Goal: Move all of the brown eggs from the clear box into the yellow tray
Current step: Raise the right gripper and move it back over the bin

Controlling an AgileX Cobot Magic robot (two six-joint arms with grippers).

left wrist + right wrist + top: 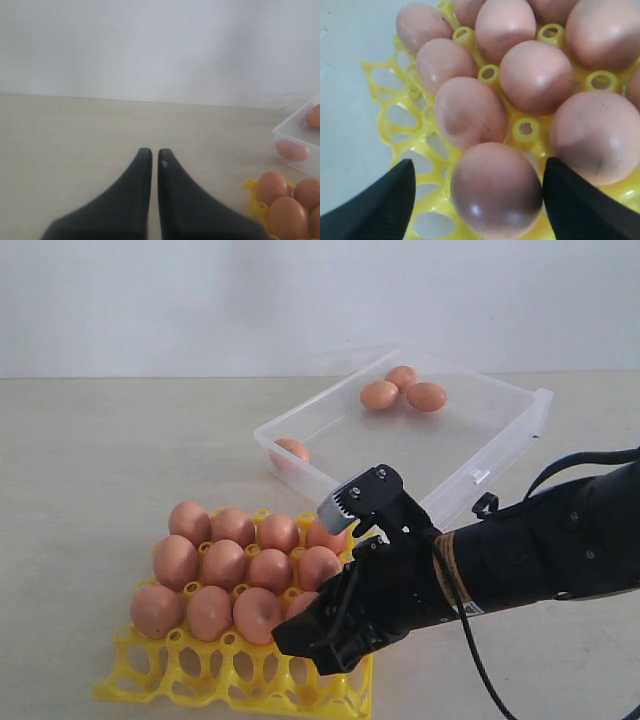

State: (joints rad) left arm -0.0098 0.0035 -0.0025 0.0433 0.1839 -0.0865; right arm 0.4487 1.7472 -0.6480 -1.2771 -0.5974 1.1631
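We see most brown eggs (225,562) in the yellow tray (200,680) lower left, four in the clear box (500,450) up top, right fingers (385,200) spread around one tray egg, left fingers (135,190) pressed together, empty.

Bright, soft, even light over the exterior view, pale counter (80,470) close to washed out. Only faint shadow beside the yellow tray (215,672); thin white glints along the walls of the clear box (512,436). Hazy and low in contrast from the left wrist, dark jaws blurred up close, one tiny glint. Pinkish cast from the right wrist, broad sheen on the brown eggs (536,75), nearest one shaded underneath, black jaws soft at the corners.
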